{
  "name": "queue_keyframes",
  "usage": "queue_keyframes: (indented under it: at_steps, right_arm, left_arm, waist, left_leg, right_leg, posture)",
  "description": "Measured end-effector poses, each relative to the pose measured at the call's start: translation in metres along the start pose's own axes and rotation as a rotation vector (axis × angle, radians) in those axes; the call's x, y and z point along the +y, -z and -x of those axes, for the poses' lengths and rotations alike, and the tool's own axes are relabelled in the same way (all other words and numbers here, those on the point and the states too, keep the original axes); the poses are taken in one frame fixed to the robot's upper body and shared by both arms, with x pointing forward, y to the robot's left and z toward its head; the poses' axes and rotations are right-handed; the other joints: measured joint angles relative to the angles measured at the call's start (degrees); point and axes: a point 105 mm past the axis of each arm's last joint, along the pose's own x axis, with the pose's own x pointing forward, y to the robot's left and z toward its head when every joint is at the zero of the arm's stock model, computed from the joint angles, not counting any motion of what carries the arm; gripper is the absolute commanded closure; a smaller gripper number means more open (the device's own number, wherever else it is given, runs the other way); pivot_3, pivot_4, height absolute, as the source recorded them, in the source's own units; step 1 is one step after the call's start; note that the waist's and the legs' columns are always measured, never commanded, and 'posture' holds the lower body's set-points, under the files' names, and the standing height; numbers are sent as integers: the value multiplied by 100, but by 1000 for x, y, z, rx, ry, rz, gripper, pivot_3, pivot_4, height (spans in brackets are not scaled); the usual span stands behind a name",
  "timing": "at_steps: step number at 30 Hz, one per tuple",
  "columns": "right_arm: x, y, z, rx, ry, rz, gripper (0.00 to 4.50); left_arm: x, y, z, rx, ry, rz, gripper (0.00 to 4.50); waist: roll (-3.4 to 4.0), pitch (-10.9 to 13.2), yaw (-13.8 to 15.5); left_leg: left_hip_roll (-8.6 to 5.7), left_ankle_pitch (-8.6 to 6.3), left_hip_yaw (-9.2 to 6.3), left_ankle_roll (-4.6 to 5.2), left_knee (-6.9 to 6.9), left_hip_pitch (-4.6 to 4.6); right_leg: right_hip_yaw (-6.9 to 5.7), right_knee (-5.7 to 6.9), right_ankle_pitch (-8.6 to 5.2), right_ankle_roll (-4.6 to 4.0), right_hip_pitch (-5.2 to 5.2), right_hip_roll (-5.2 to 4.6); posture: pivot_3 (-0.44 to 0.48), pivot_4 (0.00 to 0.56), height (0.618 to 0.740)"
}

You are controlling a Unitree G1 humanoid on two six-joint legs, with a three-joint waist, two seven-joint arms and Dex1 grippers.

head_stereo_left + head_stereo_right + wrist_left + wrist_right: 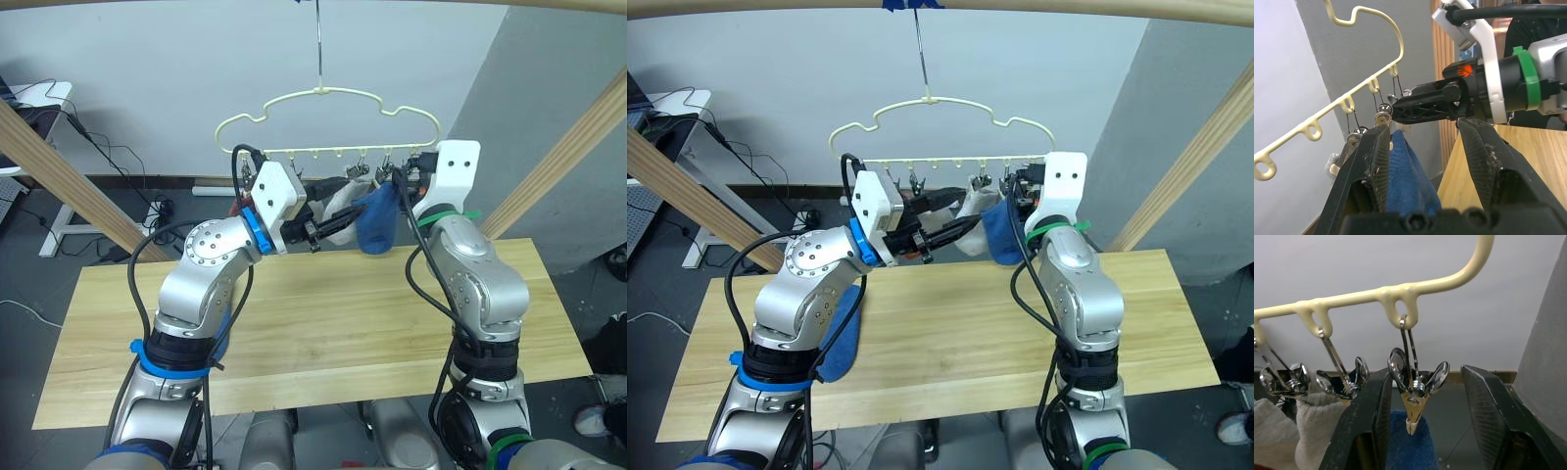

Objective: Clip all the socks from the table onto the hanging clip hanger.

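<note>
The pale yellow clip hanger hangs by its metal hook over the table. Two light grey socks hang from its clips, with a bit of rust red fabric showing behind my left wrist. A blue sock hangs under the clip at the right end; whether that clip bites it I cannot tell. My right gripper is open, one finger on each side of that clip's handles. My left gripper is open just below, the blue sock lying against one finger. Another blue sock lies on the table under my left arm.
Slanted wooden poles of the frame stand at both sides of the table, with a top pole carrying the hook. Cables and a white desk are behind at the left. A person's shoe is on the floor at the right.
</note>
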Motion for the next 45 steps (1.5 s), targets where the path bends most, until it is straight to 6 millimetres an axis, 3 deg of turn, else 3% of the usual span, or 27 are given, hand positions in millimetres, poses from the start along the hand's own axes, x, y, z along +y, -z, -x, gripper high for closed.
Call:
queue_keyframes:
  at_steps: [17, 33, 45]
  right_arm:
    - [13, 0, -17, -10, -75, -3, 2229]
    - [4, 3, -8, -22, 19, 13, 2229]
    - [13, 5, -7, -13, -24, -17, 2229]
  left_arm:
    - [0, 2, 1, 9, 2, -6, 2054]
    - [-1, 4, 2, 16, 0, -1, 2054]
    - [-3, 5, 1, 19, 6, 1, 2054]
  waist:
    - [1, -1, 0]
    - [1, -1, 0]
    - [1, -1, -1]
  left_leg:
    - [0, 0, 0, 0, 0, 0]
    - [1, 0, -1, 0, 1, 0]
    - [1, 0, -1, 0, 2, 0]
  right_leg:
    - [0, 2, 0, -1, 0, 0]
    - [0, 4, 1, -1, -1, 0]
    - [-1, 5, 1, -1, 0, 0]
  posture:
    - [-175, 240, 740]
    - [-177, 245, 740]
    - [-165, 248, 740]
